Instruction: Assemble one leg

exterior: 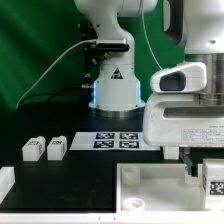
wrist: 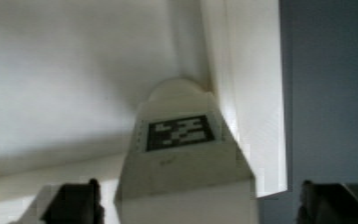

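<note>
The dark bench (exterior: 70, 175) carries two loose legs (exterior: 33, 149) (exterior: 57, 148) side by side toward the exterior view's left. The marker board (exterior: 117, 139) lies flat behind them, near the robot base (exterior: 115, 95). The large white panel (exterior: 150, 190) rests at the front.

The gripper (exterior: 197, 165) is mostly hidden behind the arm's white wrist housing (exterior: 185, 125), but its jaws stand open. Below that housing, the small stubby white plastic tagged leg (exterior: 212, 178) is cut by the picture's edge (its tag blurred). The large flat white panel (exterior: 160, 195) runs off frame.
</note>
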You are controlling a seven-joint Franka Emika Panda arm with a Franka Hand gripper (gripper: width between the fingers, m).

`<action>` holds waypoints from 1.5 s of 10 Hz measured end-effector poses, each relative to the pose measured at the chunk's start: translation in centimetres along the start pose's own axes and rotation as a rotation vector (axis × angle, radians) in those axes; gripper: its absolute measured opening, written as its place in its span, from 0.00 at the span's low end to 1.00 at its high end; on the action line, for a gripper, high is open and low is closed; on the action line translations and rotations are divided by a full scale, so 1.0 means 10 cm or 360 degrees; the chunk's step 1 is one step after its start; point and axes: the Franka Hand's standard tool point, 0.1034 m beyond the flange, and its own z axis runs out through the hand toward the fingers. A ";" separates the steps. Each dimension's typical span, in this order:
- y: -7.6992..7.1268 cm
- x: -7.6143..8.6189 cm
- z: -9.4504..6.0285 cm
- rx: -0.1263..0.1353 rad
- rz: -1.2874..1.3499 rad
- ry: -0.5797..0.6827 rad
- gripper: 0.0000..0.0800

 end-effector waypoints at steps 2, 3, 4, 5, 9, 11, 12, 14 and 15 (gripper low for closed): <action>0.02 0.00 0.00 -0.0002 0.0049 -0.0001 0.49; 0.03 0.00 0.00 -0.0002 0.0284 -0.0001 0.37; 0.04 0.01 0.00 -0.0003 0.0444 -0.0001 0.37; 0.05 0.02 0.00 -0.0011 0.0654 -0.0009 0.37; 0.05 0.00 0.01 -0.0015 0.1856 -0.0071 0.37; 0.03 0.00 0.01 0.0012 0.2301 -0.0087 0.37; 0.03 0.00 0.01 0.0032 0.2578 -0.0097 0.37; 0.05 0.01 0.01 0.0019 0.2786 -0.0096 0.37; 0.06 0.01 0.00 0.0012 0.2821 -0.0088 0.37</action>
